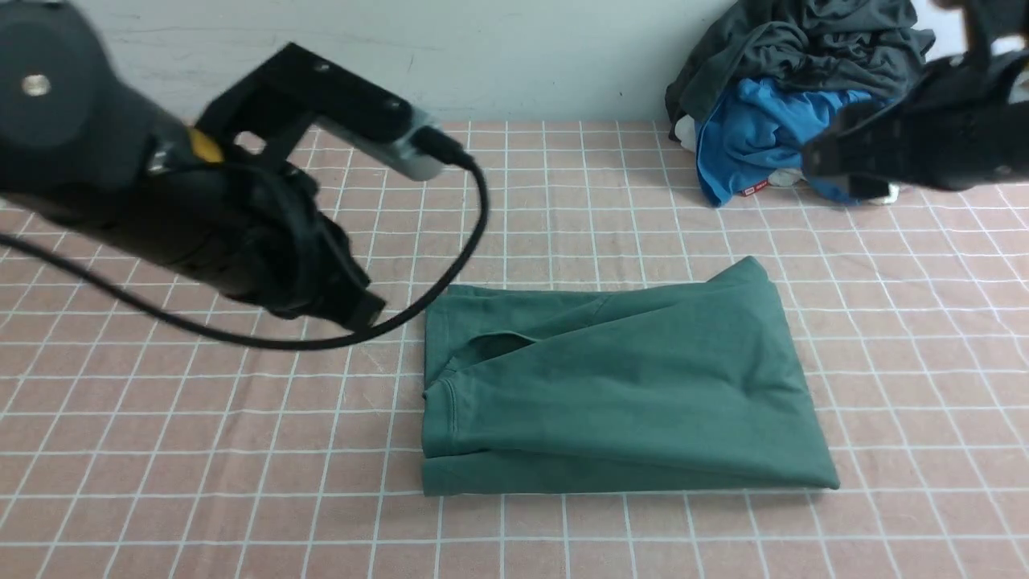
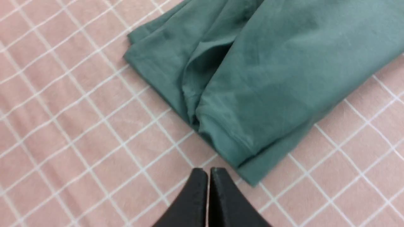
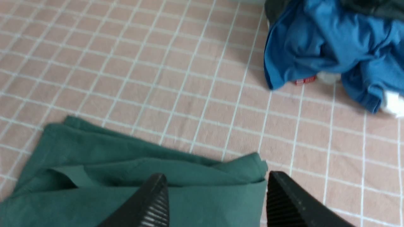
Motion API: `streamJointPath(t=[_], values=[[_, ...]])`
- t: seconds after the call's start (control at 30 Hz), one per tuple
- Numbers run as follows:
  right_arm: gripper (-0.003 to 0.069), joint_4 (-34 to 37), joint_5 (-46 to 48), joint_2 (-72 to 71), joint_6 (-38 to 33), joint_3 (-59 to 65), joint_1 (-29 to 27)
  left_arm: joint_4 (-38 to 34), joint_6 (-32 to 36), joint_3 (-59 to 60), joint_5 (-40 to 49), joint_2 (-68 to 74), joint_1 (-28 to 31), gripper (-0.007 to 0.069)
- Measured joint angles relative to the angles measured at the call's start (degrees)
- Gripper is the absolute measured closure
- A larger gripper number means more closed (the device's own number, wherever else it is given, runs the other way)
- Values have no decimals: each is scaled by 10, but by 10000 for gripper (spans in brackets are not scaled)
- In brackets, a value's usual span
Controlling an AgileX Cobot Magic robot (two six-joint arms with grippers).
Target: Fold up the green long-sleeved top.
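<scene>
The green long-sleeved top point(image 1: 627, 386) lies folded into a flat rectangle in the middle of the pink checked table, a sleeve edge showing near its left end. My left gripper point(image 1: 366, 310) hangs just left of the top's far left corner, its jaws shut with nothing between them point(image 2: 208, 170); the top's corner point(image 2: 268, 78) lies just beyond the tips. My right gripper point(image 1: 844, 161) is raised at the far right, above the table. In the right wrist view it stands open point(image 3: 216, 176) over the top's far right corner point(image 3: 126, 176), holding nothing.
A heap of clothes sits at the back right against the wall: a bright blue garment point(image 1: 756, 137) point(image 3: 331, 41) under a dark charcoal-grey one point(image 1: 804, 40). A black cable point(image 1: 450, 281) loops from my left arm over the table near the top's left end.
</scene>
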Motion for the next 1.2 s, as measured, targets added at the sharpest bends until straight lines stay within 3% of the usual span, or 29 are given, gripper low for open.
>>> streamJointPath(t=[0.07,0.3,0.4,0.7,0.83,1.2], values=[[319,1,-1,-30,-1,0,0,0,0,36,-1,-43,7,631],[587,19,21,-160,-3,15,0,-1,0,216,-27,-245,10,631],[653,48,3,-219,-24,58,0,-1,-3,278,-55,-325,10,631],[673,135,-105,-430,-132,229,0,-1,-47,391,-109,-515,10,631],[673,142,-125,-529,-168,286,0,-1,-52,410,-110,-568,10,631],[673,146,-126,-598,-178,328,0,-1,-52,411,-77,-589,10,631]])
